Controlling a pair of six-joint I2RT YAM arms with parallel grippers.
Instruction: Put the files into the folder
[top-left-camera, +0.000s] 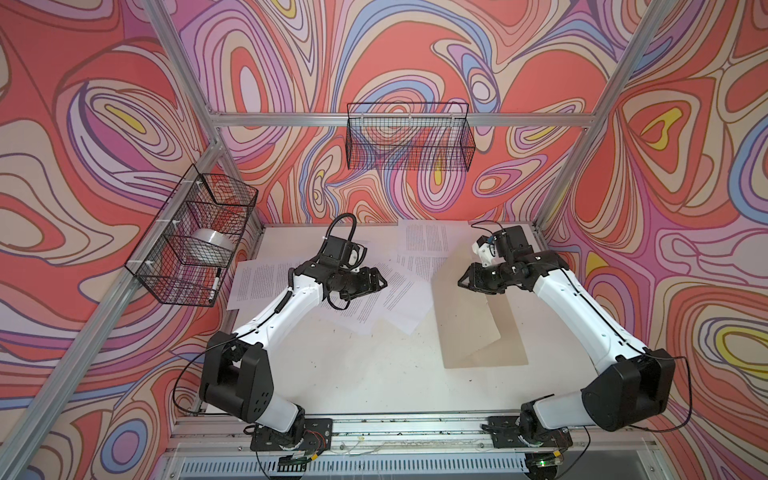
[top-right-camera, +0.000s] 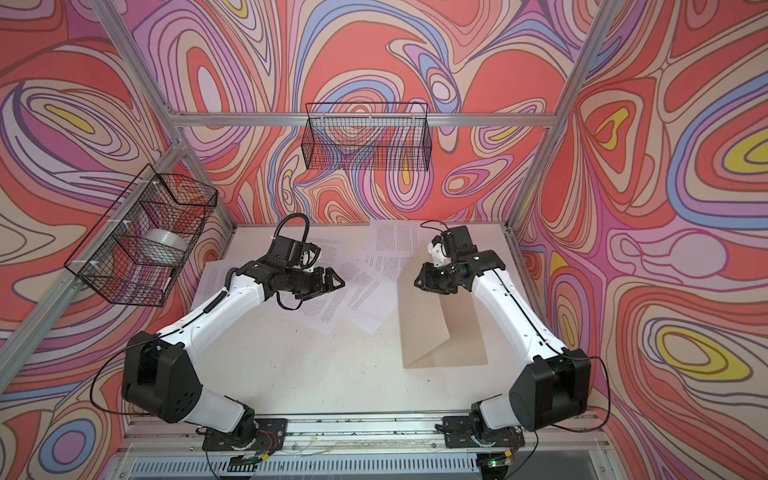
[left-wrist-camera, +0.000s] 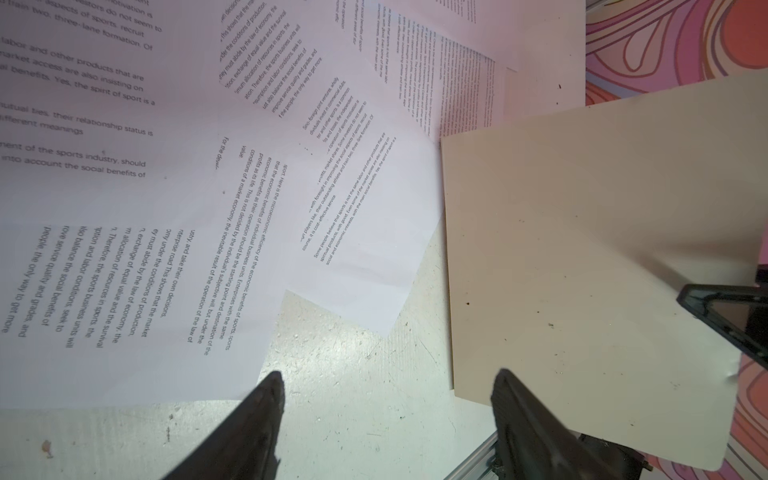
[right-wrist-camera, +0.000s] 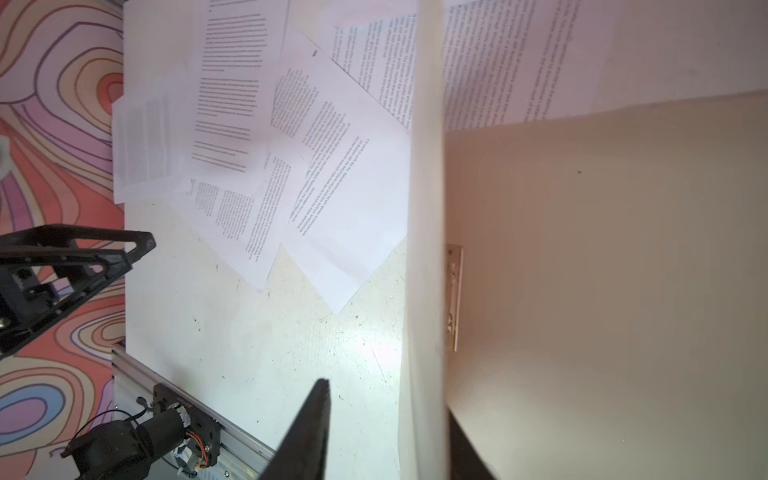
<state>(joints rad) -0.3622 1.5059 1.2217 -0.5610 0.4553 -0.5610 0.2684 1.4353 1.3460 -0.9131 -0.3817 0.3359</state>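
- The folder lies on the bench in front of the right arm. One leaf is flat, and the other is raised from the spine and stands tilted.
- In the right wrist view I look along the raised leaf's edge onto the flat inner leaf. The metal clip sits on that leaf, close to the spine.
- My right gripper is at the top edge of the raised leaf, with the jaws spread and the leaf between them. One finger stands clear of the card. The other is behind the leaf, so I cannot tell whether it touches.
- My left gripper hangs near the folder, on the outer side of the raised leaf. Its jaws are spread wide with nothing between them.
- The files are all outside the folder, loose on the bench. They overlap at mixed angles just beside it, on the left arm's side.
- More sheets lie past the folder's far end.
- In the left wrist view the nearest sheet ends just beside the folder, with a strip of bare bench showing along most of the gap.
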